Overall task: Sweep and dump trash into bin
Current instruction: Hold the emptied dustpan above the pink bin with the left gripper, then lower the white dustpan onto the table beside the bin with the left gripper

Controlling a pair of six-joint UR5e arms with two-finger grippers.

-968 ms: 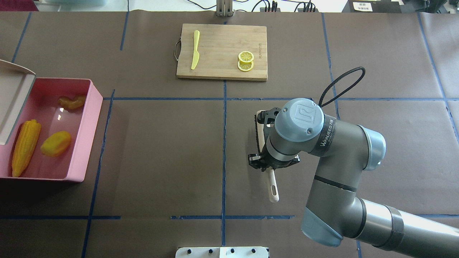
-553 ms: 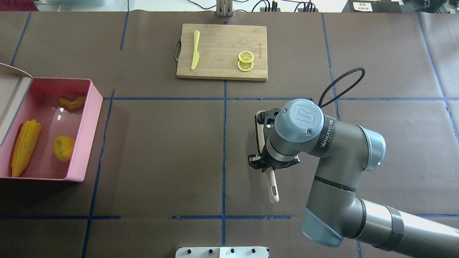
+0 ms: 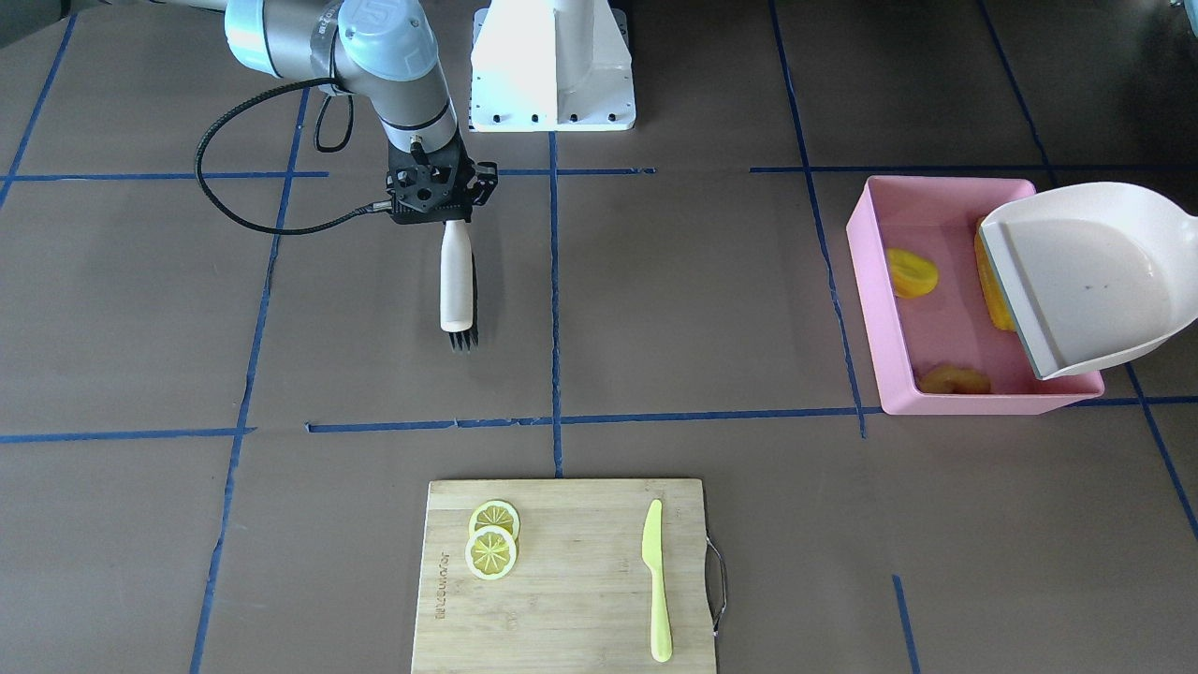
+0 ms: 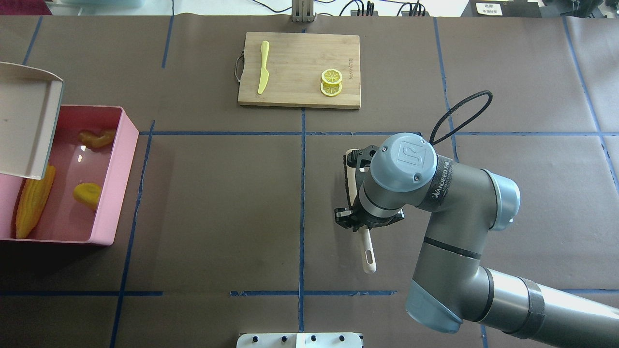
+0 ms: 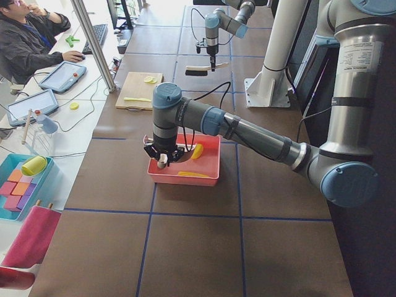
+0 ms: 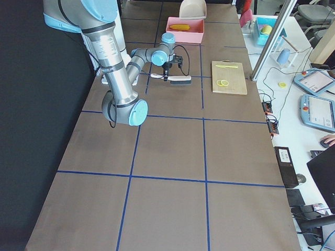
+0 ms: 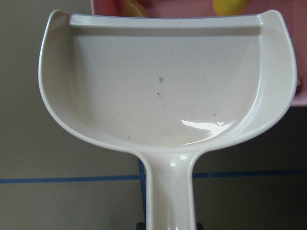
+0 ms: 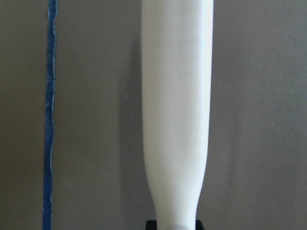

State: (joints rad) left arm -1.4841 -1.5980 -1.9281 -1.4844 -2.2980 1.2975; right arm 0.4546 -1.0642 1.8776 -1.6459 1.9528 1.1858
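The pink bin stands at the table's left end. In it lie the trash pieces: a corn cob partly under the dustpan, a rounded yellow lump and a ginger root. My left gripper is shut on the handle of the cream dustpan, which hangs tilted over the bin with nothing in its scoop. My right gripper is shut on the white handle of a brush, whose black bristles are low over the table's middle.
A wooden cutting board at the far middle carries a pale green knife and two lemon slices. The robot's white base sits at the near edge. A person sits at a side desk.
The dustpan has swung farther over the bin's far corner and now covers the corn cob's top. The yellow lump rolled a little toward the bin's right wall. The right arm stayed still.
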